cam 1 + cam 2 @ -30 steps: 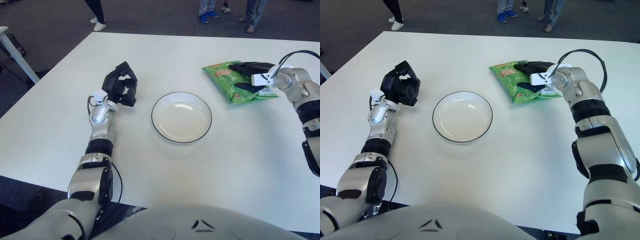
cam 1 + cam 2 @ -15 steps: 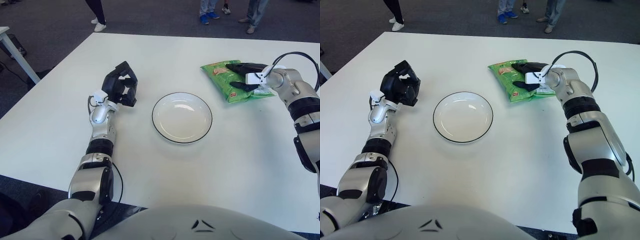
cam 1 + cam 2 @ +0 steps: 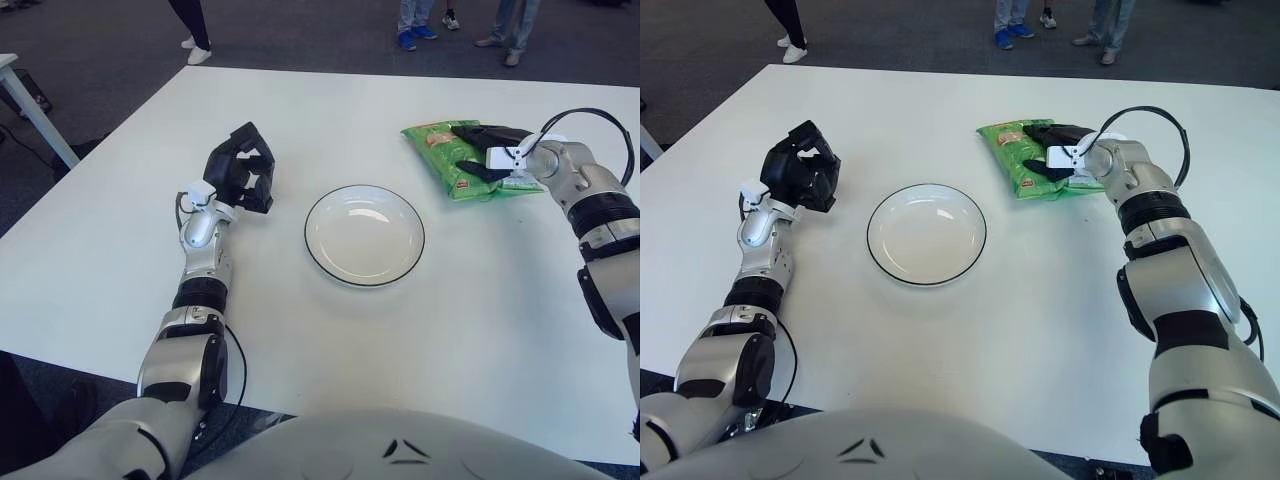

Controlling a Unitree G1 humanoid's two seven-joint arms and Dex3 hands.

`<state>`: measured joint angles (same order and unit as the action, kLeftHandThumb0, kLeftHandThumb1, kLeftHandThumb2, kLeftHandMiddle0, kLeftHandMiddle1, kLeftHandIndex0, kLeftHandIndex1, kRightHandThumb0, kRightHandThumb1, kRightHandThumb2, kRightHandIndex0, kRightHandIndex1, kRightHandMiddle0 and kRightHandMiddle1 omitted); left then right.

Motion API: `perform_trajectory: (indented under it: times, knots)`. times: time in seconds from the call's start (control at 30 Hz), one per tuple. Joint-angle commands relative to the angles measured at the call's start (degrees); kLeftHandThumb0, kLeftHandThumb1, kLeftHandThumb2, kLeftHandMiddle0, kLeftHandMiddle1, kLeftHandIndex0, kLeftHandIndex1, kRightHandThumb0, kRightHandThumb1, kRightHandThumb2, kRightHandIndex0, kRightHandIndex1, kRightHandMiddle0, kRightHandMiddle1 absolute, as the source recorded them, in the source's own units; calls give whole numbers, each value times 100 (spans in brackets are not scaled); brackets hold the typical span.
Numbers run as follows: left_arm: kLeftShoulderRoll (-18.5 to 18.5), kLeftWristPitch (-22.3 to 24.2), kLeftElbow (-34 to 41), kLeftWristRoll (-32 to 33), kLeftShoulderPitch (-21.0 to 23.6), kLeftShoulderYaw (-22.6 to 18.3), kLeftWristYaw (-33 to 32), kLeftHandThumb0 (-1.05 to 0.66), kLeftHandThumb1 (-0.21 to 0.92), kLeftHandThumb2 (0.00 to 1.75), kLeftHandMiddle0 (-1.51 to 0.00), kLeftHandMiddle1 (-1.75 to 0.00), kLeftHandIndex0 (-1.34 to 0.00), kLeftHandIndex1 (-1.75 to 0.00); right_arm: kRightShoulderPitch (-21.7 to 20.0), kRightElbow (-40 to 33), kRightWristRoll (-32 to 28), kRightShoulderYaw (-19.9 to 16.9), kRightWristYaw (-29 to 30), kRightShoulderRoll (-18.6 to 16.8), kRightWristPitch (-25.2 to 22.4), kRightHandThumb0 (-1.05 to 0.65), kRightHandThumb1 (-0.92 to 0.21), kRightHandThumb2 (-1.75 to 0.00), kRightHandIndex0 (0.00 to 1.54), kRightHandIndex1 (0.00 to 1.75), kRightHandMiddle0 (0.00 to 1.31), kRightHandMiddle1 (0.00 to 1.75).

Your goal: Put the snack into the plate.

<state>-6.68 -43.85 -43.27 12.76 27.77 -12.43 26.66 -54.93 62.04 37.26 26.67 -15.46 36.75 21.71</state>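
A green snack bag (image 3: 438, 155) lies on the white table at the back right, to the right of and beyond the plate. My right hand (image 3: 472, 150) is on it, with black fingers (image 3: 478, 131) over the top and another finger against the bag's near side, not yet shut on the bag. The empty white plate (image 3: 364, 238) with a dark rim sits in the middle of the table. My left hand (image 3: 240, 170) shows to the left of the plate, its fingers curled and holding nothing.
The white table (image 3: 330, 340) reaches to the far edge, where several people's legs and shoes (image 3: 412, 22) stand on the dark carpet. The corner of another table (image 3: 20, 95) shows at the far left.
My right hand and the snack bag have shifted slightly to the left and away, with the forearm swinging inward. The left hand and the plate have not moved.
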Motion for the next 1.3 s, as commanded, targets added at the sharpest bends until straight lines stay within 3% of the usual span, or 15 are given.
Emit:
perform_trajectory:
  times: [0.0, 0.03, 0.07, 0.1, 0.2, 0.27, 0.3, 0.37, 0.4, 0.5, 0.6, 0.93, 1.27]
  knots:
    - [287, -39, -380, 55, -664, 8, -84, -57, 11, 157, -136, -175, -79, -175, 534, 298, 281, 314, 118, -184, -38, -89, -85, -60, 2, 50, 0, 100]
    - [290, -37, -375, 61, -665, 8, -86, -57, 11, 157, -136, -175, -79, -175, 554, 236, 347, 350, 278, -164, -114, -87, -84, -59, 2, 56, 0, 106]
    - [292, -34, -372, 65, -665, 8, -87, -57, 11, 158, -136, -175, -79, -175, 571, 185, 399, 381, 421, -150, -193, -73, -69, -72, 1, 90, 3, 127]
    - [292, -27, -371, 73, -661, 5, -87, -57, 10, 158, -136, -175, -79, -175, 578, 155, 434, 407, 525, -144, -252, -61, -66, -81, 1, 119, 16, 144]
    - [291, -12, -370, 90, -655, 2, -82, -58, 10, 158, -136, -175, -80, -175, 603, 132, 442, 434, 804, -163, -418, -47, -59, -95, 1, 155, 33, 165]
    - [292, -9, -368, 94, -656, 2, -78, -58, 10, 158, -136, -175, -80, -175, 619, 122, 427, 437, 921, -173, -491, -44, -52, -104, 4, 165, 41, 170]
    - [291, -12, -365, 90, -658, 4, -81, -58, 10, 158, -136, -175, -80, -175, 620, 119, 393, 412, 968, -170, -493, -44, -51, -106, 4, 167, 43, 171]
    - [289, -7, -357, 87, -663, 8, -83, -58, 10, 158, -136, -175, -80, -175, 634, 107, 329, 365, 1071, -171, -507, -18, -37, -124, 32, 171, 48, 173]
    - [288, -2, -352, 86, -665, 10, -81, -58, 10, 158, -136, -175, -80, -175, 644, 100, 303, 345, 1120, -175, -517, -11, -29, -131, 44, 163, 57, 174]
    - [273, 17, -350, 84, -671, 15, -68, -58, 10, 159, -136, -175, -80, -175, 707, 84, 90, 143, 1318, -212, -532, -4, -16, -142, 64, 150, 69, 174]
    - [267, -23, -376, 77, -665, 7, -78, -58, 10, 159, -136, -175, -80, -175, 817, 9, -270, -225, 1636, -247, -474, -1, -8, -150, 80, 149, 66, 175]
    - [267, -85, -409, 39, -642, 5, -126, -58, 10, 158, -136, -175, -80, -175, 1034, -447, -463, -565, 2092, -252, -666, 0, -1, -161, 88, 157, 64, 175]
    - [253, -25, -402, 75, -644, 20, -81, -58, 9, 159, -136, -175, -80, -175, 1121, -1063, -611, -888, 1964, -132, -939, 0, -2, -162, 86, 162, 62, 175]
